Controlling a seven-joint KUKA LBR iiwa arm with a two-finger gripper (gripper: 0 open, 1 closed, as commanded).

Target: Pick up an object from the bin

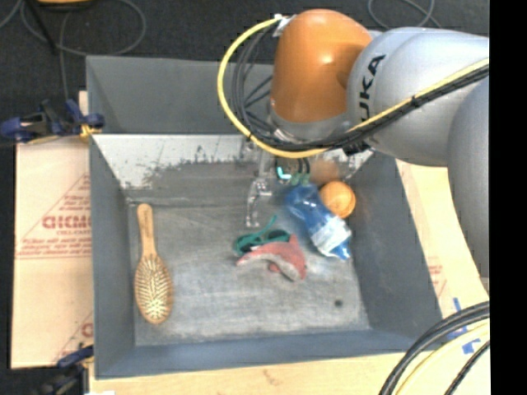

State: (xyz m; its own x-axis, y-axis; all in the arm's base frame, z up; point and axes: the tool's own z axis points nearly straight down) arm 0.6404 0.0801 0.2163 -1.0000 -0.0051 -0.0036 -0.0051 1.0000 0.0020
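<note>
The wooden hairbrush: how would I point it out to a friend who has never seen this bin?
Find the grey metal bin and look along the wall on the view's left. There the wooden hairbrush lies flat, handle toward the far wall, bristles up. It is the only tan, long thing and lies alone, apart from the colourful heap right of the middle.

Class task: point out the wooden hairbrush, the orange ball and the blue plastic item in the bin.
wooden hairbrush (154,290), camera view, on its bristle head.
orange ball (338,198), camera view, on its middle.
blue plastic item (305,208), camera view, on its blue body.
</note>
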